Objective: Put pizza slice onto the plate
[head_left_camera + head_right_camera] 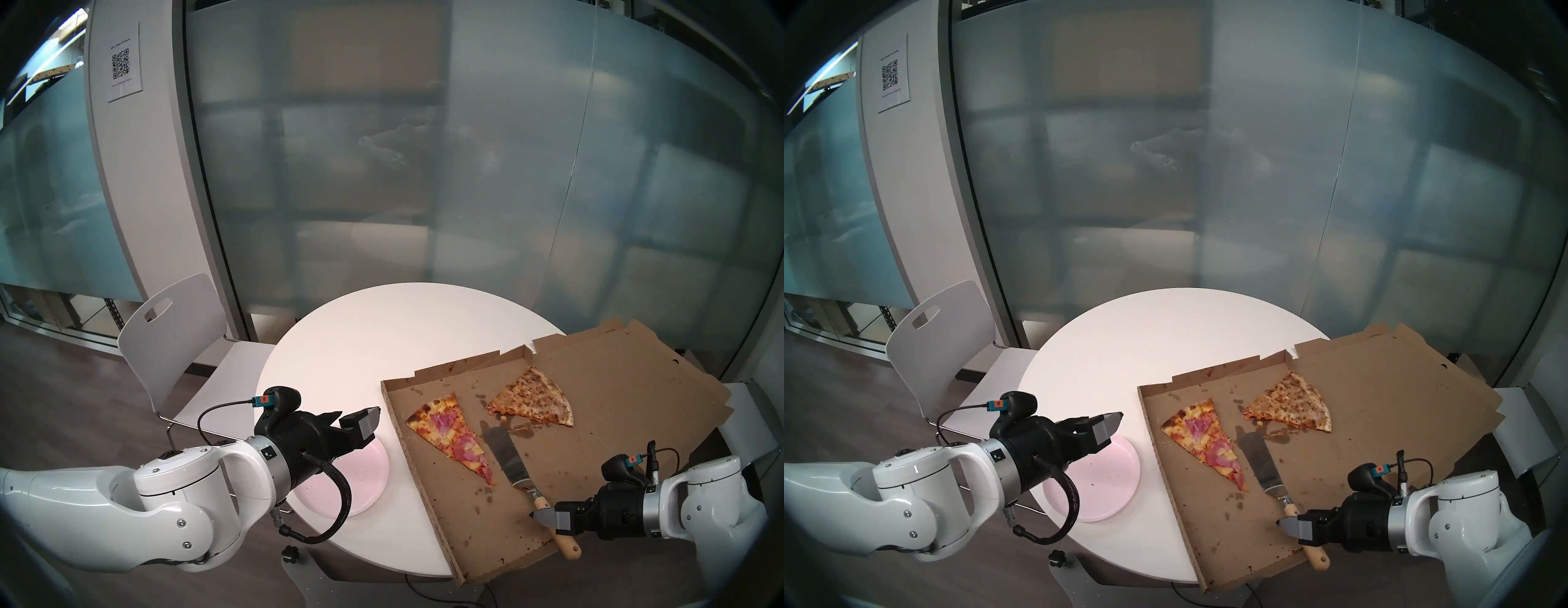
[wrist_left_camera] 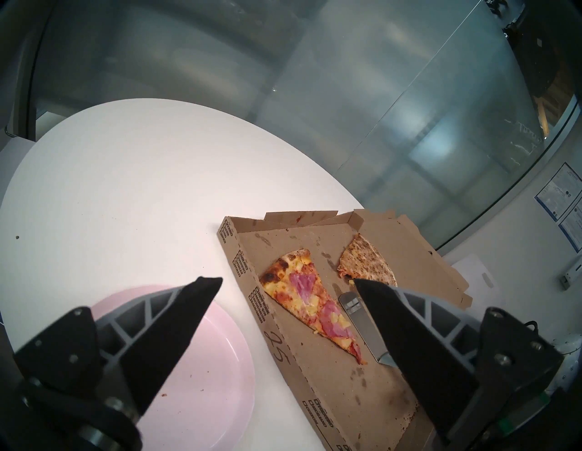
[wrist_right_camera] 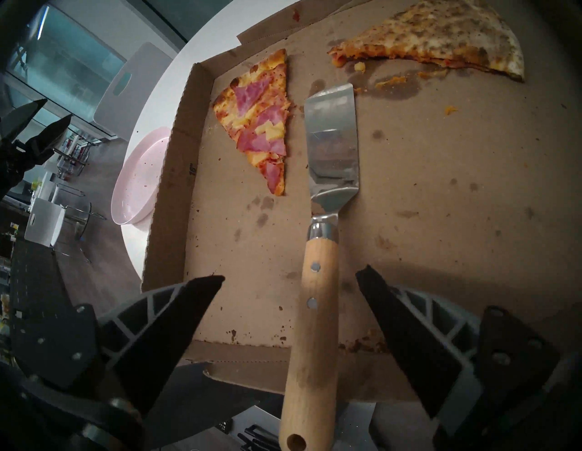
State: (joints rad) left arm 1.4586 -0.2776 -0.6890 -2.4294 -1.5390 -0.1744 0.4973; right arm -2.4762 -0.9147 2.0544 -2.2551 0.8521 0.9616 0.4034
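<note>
The pizza slice (image 1: 449, 437) (image 1: 1208, 446) (image 2: 311, 305) (image 3: 261, 126), topped with ham and pineapple, lies in the left part of the open box with its tip toward me. Left of the box, the pink plate (image 1: 369, 475) (image 1: 1110, 479) (image 2: 204, 378) (image 3: 138, 182) sits on the table holding only crumbs. My left gripper (image 1: 358, 414) (image 1: 1100, 418) (image 2: 286, 279) hovers open above the plate's far side. A metal spatula (image 1: 505, 458) (image 1: 1261, 463) (image 2: 359, 318) (image 3: 333, 148) lies just right of the slice. My right gripper (image 1: 541, 516) (image 1: 1284, 523) (image 3: 289, 274) is open, its fingers on either side of the wooden handle and apart from it.
A wider speckled slice (image 1: 534, 399) (image 3: 441, 37) lies at the back of the cardboard box (image 1: 594, 458), whose lid (image 1: 645, 373) is folded open to the right. The box overhangs the round white table (image 1: 382, 331). A white chair (image 1: 169, 339) stands at the left, with a frosted glass wall behind.
</note>
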